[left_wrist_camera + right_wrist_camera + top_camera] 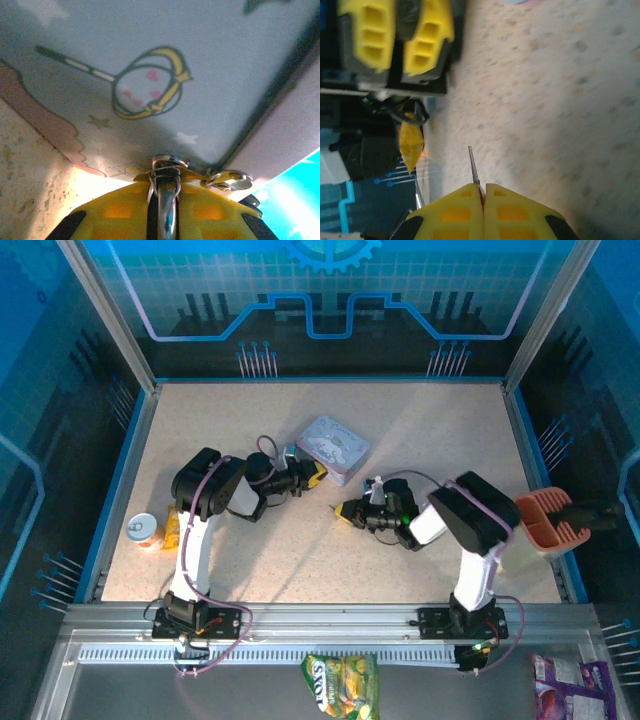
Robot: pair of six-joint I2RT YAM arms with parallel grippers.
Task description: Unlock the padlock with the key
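Observation:
In the left wrist view my left gripper [167,189] is shut on the padlock [168,172]. Its silver shackle loop runs down between the yellow fingers [115,212], and its body presses against the side of the grey tin box [165,65]. A small metal ring [231,180] sticks out to its right. From above, the left gripper [314,476] sits against the tin [333,448]. My right gripper [483,192] is shut on the key [473,165], whose thin blade points forward over the table. Seen from the top, the right gripper [344,510] lies a short way right of the left one, apart from it.
A small can [145,530] and a yellow packet [172,528] lie at the left edge. An orange holder [545,520] stands at the right edge. Snack bags [342,685] lie in front of the arm bases. The left gripper's fingers [405,40] show in the right wrist view.

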